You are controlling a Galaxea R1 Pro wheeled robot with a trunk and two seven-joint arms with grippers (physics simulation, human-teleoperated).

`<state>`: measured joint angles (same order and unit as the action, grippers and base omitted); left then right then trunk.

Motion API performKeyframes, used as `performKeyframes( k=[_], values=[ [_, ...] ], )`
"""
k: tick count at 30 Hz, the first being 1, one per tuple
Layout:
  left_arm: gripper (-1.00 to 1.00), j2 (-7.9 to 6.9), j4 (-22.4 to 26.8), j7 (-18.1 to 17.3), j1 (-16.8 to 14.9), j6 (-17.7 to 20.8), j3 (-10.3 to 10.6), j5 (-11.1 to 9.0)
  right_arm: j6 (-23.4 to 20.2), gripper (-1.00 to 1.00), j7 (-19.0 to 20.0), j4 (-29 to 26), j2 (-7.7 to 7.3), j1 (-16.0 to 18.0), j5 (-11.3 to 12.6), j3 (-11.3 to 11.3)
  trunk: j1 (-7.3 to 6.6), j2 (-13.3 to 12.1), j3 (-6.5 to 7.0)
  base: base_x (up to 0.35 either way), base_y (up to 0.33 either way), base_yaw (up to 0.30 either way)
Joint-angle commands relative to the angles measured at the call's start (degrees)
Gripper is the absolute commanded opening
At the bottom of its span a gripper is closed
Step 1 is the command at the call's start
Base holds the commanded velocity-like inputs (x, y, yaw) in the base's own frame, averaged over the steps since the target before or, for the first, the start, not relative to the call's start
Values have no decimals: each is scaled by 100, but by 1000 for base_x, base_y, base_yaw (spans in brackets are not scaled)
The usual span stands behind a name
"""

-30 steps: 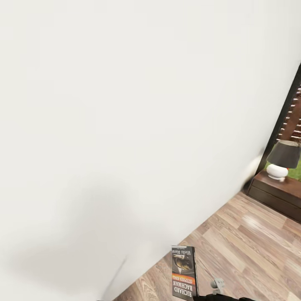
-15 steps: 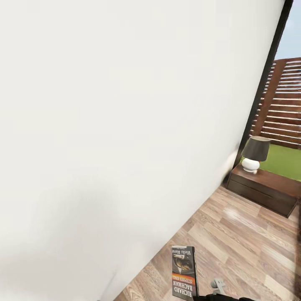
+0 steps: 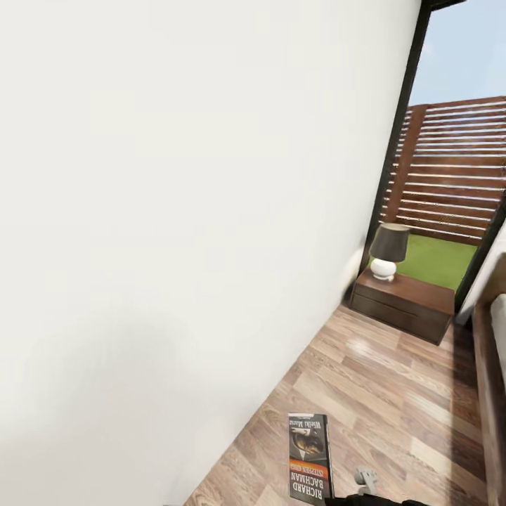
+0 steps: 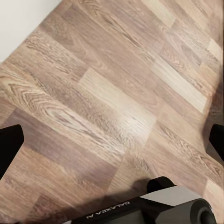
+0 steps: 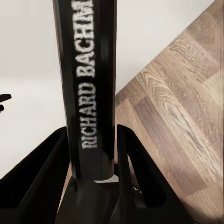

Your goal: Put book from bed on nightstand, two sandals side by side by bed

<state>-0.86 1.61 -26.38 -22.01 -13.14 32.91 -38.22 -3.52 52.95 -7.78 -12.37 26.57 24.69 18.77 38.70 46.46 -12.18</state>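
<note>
1. While the base is in transit, the Richard Bachman paperback (image 3: 308, 458) stands upright low in the head view, clamped by the right gripper (image 5: 92, 158). In the right wrist view its spine sits between the two black fingers (image 5: 44, 172), touching both.
2. Judgement: the spine-on, vertical hold keeps the thin book stiff and leaves a flat face free for laying down.
3. Left gripper (image 4: 112, 140): fingertips sit at opposite edges of the left wrist view, wide apart, nothing between them, only plank floor (image 4: 107, 93) below (free for the sandals later).
4. Target in sight: the nightstand (image 3: 402, 306) stands against the white wall (image 3: 176, 211) by the dark-framed window (image 3: 450, 161), well apart from the book. A lamp (image 3: 388, 251) with a dark shade occupies its left end; the right part of the top looks bare.
5. Bed (image 3: 492, 393) frame edge shows at the head view's right.
6. Judgement: book is off the bed, not yet placed; next is closing on the nightstand and setting down clear of the lamp.
</note>
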Motion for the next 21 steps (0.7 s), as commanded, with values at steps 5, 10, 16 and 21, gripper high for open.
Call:
performKeyframes(
  k=[5,10,16,21],
  values=[
    [100,-2,-3,-16,-4,-22,48,-45,-38,-100,14,-4,-2,6,68,21,1,7,-8,0,0,-282],
    [100,-2,-3,-16,-3,-22,48,-45,-38,-100,14,-3,-2,6,70,21,1,7,-8,0,0,-282],
    [100,-2,-3,-16,-4,-22,48,-45,-38,-100,14,-3,-2,6,71,21,1,7,-8,0,0,-282],
    [100,-2,-3,-16,-1,-22,48,-45,-36,-100,14,-4,-2,6,71,21,1,7,-8,0,0,-282]
  ],
)
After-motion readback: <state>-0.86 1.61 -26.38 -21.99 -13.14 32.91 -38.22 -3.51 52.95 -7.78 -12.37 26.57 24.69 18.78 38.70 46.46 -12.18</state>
